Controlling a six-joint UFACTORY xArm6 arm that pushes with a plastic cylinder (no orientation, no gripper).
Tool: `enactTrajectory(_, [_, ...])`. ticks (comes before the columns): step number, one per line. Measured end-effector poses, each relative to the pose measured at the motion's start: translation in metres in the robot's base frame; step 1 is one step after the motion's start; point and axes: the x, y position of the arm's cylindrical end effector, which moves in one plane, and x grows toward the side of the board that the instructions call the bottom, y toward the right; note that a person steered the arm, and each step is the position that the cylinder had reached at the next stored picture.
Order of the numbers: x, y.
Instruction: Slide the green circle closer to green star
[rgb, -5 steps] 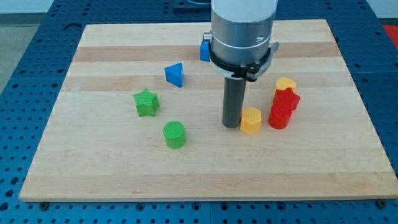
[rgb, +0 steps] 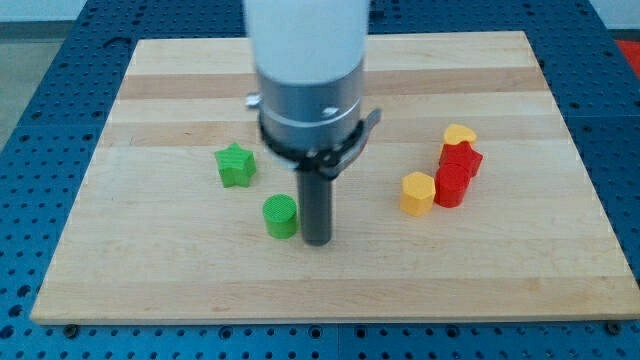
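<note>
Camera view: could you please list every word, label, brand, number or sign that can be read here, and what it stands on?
None: no readable text shows anywhere.
The wooden board, the green circle, the green star, the yellow and red blocks, and the arm above my tip all look plain and unmarked.

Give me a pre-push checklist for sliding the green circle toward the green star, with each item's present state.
1. My tip beside the green circle, on its view-right side: ok.
2. Tip actually touching the circle: cannot tell.
3. Green star in sight, up and to the view's left of the circle: ok.
4. Path between circle and star free of blocks: ok.
5. Yellow block and red blocks away from the push line: ok.
</note>
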Motion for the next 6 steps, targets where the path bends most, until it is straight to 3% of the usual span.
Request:
enactTrajectory(2, [-0.006, -0.013])
enactTrajectory(3, [-0.030, -0.036])
enactTrajectory(6, [-0.038, -0.037])
